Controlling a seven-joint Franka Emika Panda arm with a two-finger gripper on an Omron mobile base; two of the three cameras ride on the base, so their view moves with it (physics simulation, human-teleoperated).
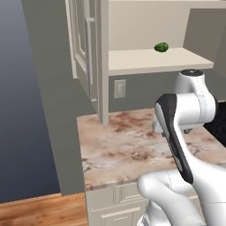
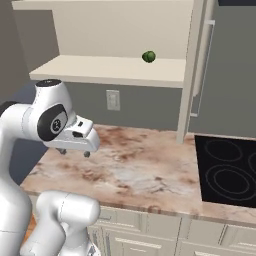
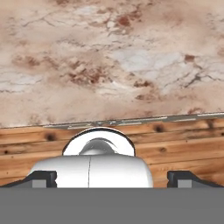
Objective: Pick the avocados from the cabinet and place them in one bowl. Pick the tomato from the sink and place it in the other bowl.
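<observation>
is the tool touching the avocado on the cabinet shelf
Apart. In the right base view the avocado sits on the cabinet shelf, while the tool hangs low over the counter, well below it.

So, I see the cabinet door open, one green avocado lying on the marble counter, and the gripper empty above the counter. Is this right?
One detail is wrong: the avocado lies on the cream shelf of the cabinet, not on the marble counter; both base views show it there. The rest stands: the door is open, and in the hand view the gripper is open and holds nothing.
</observation>
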